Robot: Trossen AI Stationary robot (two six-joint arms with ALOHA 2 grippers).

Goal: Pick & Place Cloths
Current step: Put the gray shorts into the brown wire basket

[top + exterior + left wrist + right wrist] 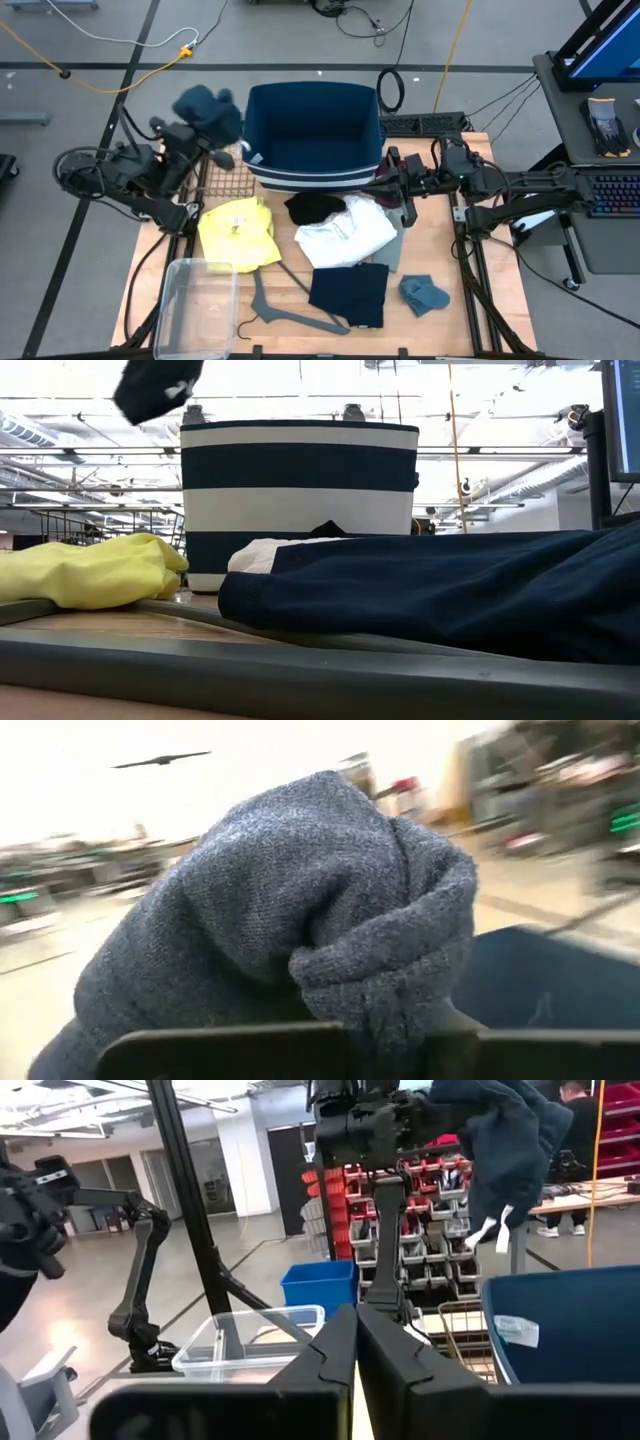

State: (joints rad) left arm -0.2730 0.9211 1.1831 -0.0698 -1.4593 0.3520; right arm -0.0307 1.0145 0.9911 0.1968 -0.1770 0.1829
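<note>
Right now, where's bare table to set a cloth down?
Bare wood shows along the table's right edge, beside the teal rag, and at the front corner there. The middle is crowded: yellow cloth, black cloth, white cloth, navy cloth, grey hanger. The clear bin fills front left.

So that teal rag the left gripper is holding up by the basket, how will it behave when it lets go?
Probably floppy: the teal rag droops in bunched folds around the left gripper. It looks like a thick knit, so it likely drops as a clump rather than fluttering. It seems held beside the striped basket, so it may catch on the rim.
</note>
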